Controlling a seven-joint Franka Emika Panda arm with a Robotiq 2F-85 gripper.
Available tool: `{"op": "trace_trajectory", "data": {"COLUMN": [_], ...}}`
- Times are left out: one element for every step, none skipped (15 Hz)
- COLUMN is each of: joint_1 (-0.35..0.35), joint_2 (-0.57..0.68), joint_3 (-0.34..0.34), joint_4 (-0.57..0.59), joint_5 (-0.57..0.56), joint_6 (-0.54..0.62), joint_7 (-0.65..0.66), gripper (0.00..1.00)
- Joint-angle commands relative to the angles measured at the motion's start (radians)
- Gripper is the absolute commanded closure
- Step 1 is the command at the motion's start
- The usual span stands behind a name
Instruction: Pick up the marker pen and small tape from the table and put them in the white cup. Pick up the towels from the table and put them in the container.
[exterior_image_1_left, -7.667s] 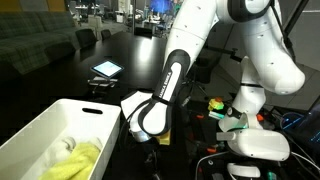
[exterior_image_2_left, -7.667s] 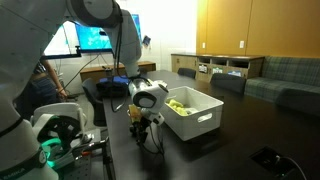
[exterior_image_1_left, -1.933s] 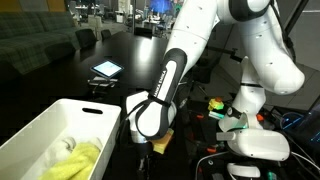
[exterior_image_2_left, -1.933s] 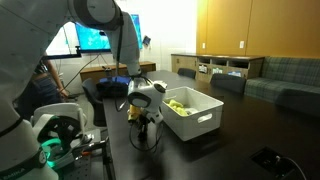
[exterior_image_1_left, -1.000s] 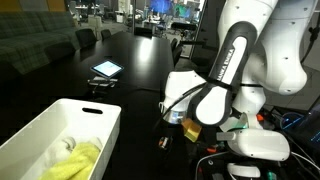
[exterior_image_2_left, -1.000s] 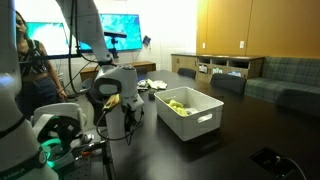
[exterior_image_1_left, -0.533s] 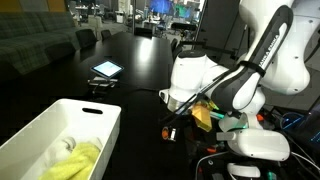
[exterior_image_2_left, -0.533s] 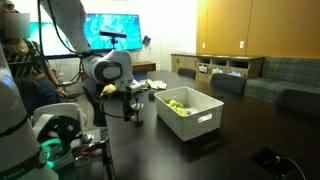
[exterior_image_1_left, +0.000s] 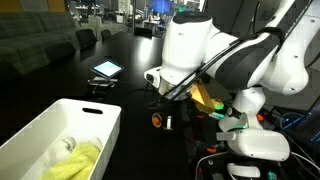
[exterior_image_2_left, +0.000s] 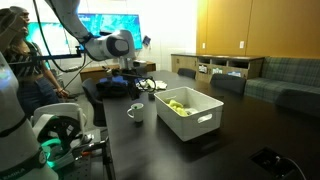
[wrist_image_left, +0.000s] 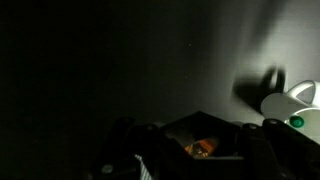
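Observation:
My gripper hangs over the dark table, shut on a small orange object. It is too small to tell whether this is the small tape or the marker pen. In the wrist view the orange object glows between the dark fingers. The white cup stands on the table beside the white container, below and apart from the raised arm. Yellow towels lie inside the container; they also show in the other exterior view.
A tablet lies on the table beyond the container. The robot's white base with cables and clutter stands close by. A monitor and a person are behind the arm. A sofa is far off.
The arm has lifted, carrying the orange object higher above the table. The jaws have closed.

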Motion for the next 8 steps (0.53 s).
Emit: {"op": "trace_trajectory", "data": {"joint_1": [-0.034,-0.036,-0.039,-0.039,-0.039,-0.048,-0.048,-0.046], "joint_2": [0.023,0.037,0.044,0.05,0.063,0.122,0.151,0.182], "joint_3": [0.041,0.045,0.047,0.047,0.048,0.04,0.039,0.039], "joint_4": [0.077,0.09,0.096,0.099,0.104,0.17,0.194,0.223], "joint_5": [-0.032,-0.031,-0.028,-0.019,-0.015,-0.029,-0.032,-0.038], "joint_6": [-0.047,-0.036,-0.026,-0.014,0.002,0.001,0.013,0.024], "joint_7": [-0.076,-0.093,-0.106,-0.132,-0.148,-0.177,-0.199,-0.217], "gripper": [1.0,1.0,1.0,1.0,1.0,1.0,1.0,1.0]}}
